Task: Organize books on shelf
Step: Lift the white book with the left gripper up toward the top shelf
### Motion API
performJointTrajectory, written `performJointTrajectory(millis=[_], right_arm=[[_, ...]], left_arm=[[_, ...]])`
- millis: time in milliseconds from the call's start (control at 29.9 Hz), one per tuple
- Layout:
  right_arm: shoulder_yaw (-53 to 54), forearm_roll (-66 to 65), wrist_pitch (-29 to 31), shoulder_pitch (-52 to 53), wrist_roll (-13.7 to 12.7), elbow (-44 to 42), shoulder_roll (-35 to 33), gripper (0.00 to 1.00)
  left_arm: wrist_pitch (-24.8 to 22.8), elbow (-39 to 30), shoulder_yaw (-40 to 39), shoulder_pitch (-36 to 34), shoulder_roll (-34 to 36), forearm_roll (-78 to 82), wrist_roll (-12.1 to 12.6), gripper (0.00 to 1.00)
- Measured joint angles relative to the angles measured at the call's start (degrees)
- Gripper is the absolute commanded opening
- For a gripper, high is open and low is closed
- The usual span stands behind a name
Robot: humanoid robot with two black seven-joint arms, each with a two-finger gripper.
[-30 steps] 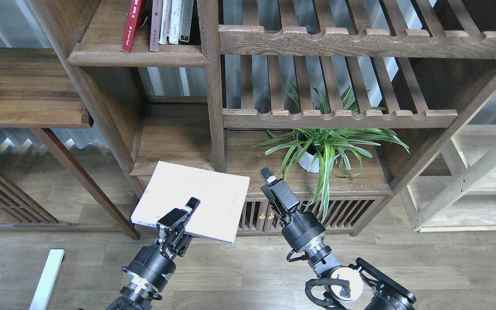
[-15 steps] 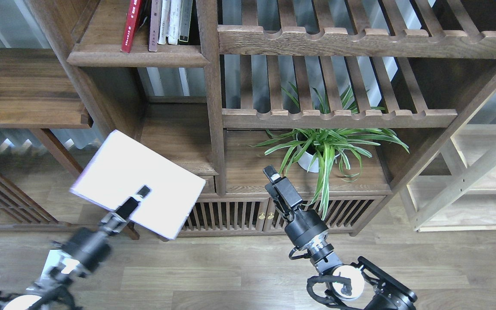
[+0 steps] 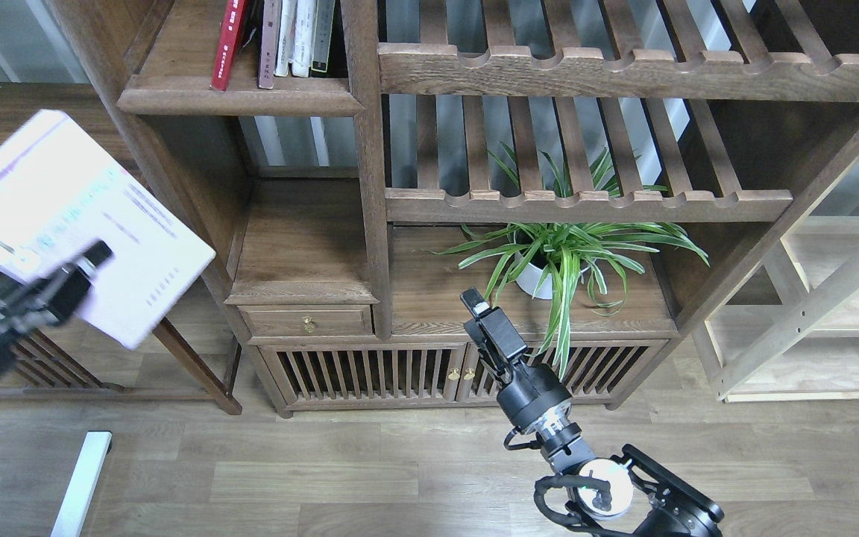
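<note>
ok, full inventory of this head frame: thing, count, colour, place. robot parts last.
white-lavender book: 1, white with lavender edge, far left, held in the air, blurred
red book: 1, red, leaning, top-left shelf
upright books: about 4, maroon, white, dark, right of the red one
shelf: 1, dark walnut, top left
slatted shelves: 2, dark wood, right half
potted plant: 1, green, white pot, below the slats
drawer: 1, brass knob
light rack: 1, pale wood, right
left gripper: shut on the book
right gripper: cannot tell
</note>
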Motion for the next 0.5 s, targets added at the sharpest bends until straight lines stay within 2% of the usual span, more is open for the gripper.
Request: performJointTrajectory(millis=[268,502], right_arm=[[0.0,0.2,0.0,0.7,0.0,-0.7,0.0,1.0],[0.1,0.3,0.0,1.0,0.0,-0.7,0.0,1.0]], left_arm=[[0.0,-0.1,-5.0,-6.5,0.5,1.2,0.1,0.0],[0.0,1.7,-5.3,-14.8,4.3,2.2,0.1,0.01]])
